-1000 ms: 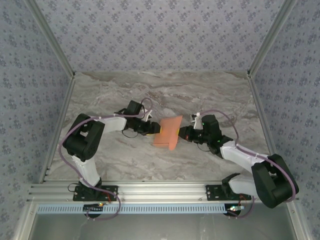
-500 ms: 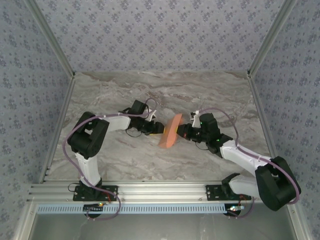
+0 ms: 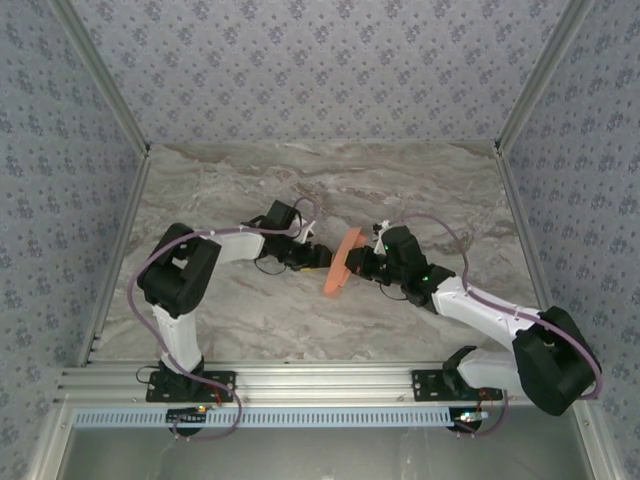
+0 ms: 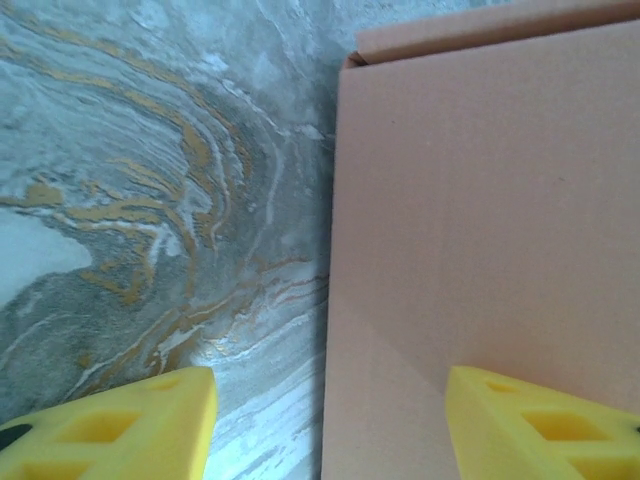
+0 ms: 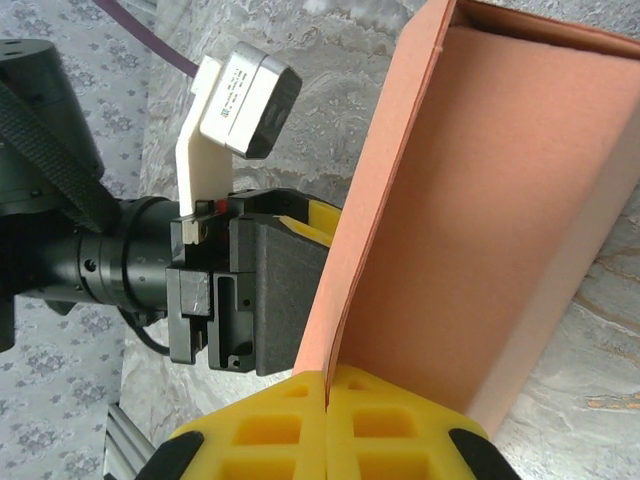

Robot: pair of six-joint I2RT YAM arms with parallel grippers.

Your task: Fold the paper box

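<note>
The right pincer has its two yellow padded fingers pressed together, and the thin edge of one wall of the salmon-orange thin cardboard paper box runs straight into the seam between them, so it is clamped on that wall. In the right wrist view the box is open toward the camera, its hollow inside and a far wall in sight. On the outer side of the pinched wall sits the black body of the left pincer, a yellow pad just against the cardboard. The left wrist view shows the left pincer's yellow fingers standing well apart. One is over the grey marble-patterned table top, the other in front of a flat face of the box, whose straight edge runs between them; nothing is squeezed there. From the top external view the box is near the middle of the table, turned up on edge and tilted, seen as a narrow orange strip between the two pincers, which face each other from either side. Whether its lower edge touches the marble cannot be told.
</note>
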